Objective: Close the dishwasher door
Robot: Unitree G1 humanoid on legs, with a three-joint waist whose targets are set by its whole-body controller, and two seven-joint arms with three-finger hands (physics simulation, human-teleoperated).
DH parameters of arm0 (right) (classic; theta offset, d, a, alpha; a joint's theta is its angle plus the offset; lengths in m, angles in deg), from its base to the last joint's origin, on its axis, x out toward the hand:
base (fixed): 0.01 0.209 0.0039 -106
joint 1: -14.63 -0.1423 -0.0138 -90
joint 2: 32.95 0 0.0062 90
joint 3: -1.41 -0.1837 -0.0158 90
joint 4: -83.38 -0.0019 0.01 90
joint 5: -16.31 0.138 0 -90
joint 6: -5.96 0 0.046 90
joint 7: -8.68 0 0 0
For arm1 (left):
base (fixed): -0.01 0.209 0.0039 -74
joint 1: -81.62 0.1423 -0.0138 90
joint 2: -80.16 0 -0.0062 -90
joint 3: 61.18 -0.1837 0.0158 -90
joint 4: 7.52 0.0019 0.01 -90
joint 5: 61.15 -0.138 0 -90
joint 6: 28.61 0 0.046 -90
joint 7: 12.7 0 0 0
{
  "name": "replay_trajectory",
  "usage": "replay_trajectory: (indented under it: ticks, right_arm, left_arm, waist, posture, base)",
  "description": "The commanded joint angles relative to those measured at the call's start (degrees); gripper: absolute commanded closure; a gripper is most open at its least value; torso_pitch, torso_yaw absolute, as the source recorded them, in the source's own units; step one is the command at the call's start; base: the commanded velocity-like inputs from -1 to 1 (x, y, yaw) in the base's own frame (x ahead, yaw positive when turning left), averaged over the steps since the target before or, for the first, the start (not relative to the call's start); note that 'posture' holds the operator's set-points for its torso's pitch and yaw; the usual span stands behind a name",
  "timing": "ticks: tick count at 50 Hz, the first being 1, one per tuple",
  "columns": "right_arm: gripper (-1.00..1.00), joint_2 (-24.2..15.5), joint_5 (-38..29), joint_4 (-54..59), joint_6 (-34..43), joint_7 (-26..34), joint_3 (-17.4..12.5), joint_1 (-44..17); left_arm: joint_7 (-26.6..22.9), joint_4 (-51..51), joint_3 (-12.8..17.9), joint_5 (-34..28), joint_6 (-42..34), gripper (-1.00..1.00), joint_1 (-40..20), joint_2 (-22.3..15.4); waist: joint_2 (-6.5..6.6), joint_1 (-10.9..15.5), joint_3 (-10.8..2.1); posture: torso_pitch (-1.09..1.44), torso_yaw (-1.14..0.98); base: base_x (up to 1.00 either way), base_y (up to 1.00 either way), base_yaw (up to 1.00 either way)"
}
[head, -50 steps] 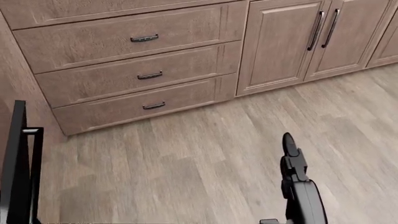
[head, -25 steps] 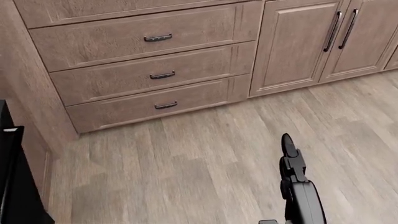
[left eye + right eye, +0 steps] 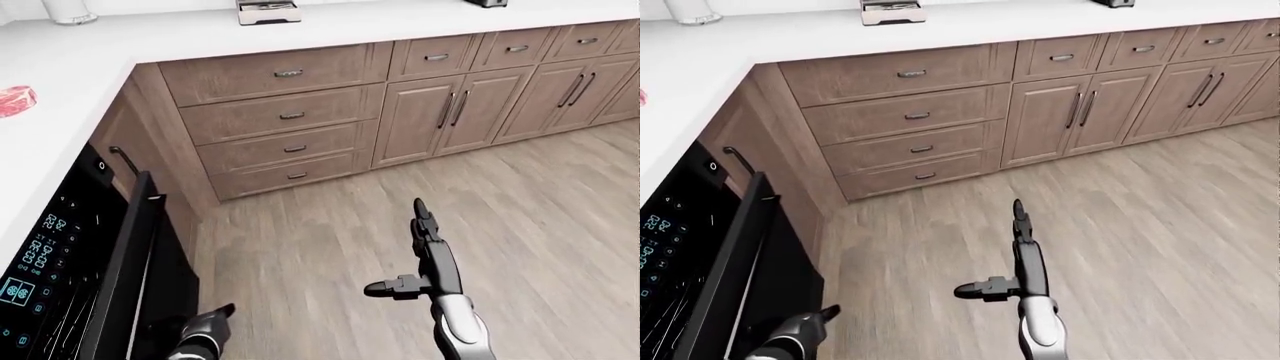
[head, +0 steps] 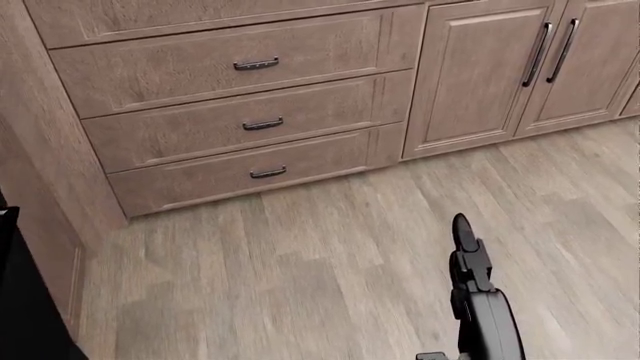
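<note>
Nearest, bottom left of the left-eye view: left hand (image 3: 205, 328) low beside the dishwasher door (image 3: 130, 270), finger state impossible to tell. Right hand (image 3: 425, 247) outstretched over bare wood floor (image 3: 330, 247), fingers straight, thumb splayed sideways, gripping nothing. Door ajar, tilted out at left. Beyond, drawers (image 3: 290, 116), white counter (image 3: 150, 37).

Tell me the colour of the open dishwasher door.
The flat, glossy dishwasher door is black, hanging partly open; it shows best in the left-eye view.
</note>
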Motion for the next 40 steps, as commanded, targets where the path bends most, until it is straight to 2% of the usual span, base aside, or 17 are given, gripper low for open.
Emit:
replay_trajectory:
  ticks: [1, 17, 40]
  right_arm:
    - [-1.0, 0.0, 0.0, -2.4, -1.7, -0.2, 0.0, -0.9]
    - [-1.0, 0.0, -0.2, -2.9, -1.5, -0.4, 0.2, -0.7]
    - [-1.0, -0.1, 0.0, -3.2, -1.4, -0.3, -0.1, -0.7]
  left_arm:
    - [4.2, -2.1, 0.0, -0.9, 1.7, -1.0, -1.1, -2.7]
    - [4.4, -2.2, 0.9, 0.6, 0.9, -1.0, -1.9, -5.5]
    - [5.2, -2.2, 1.5, 1.4, 0.6, -1.0, -2.1, -7.4]
  waist:
    - [0.8, 0.4, -1.12]
    - [0.96, 0.4, -0.95]
    - [1.21, 0.3, -0.84]
  posture:
    - [0.0, 0.0]
    - [0.0, 0.0]
    - [0.0, 0.0]
  base:
    - [0.0, 0.0, 0.0]
    - [0.0, 0.0, 0.0]
    - [0.0, 0.0, 0.0]
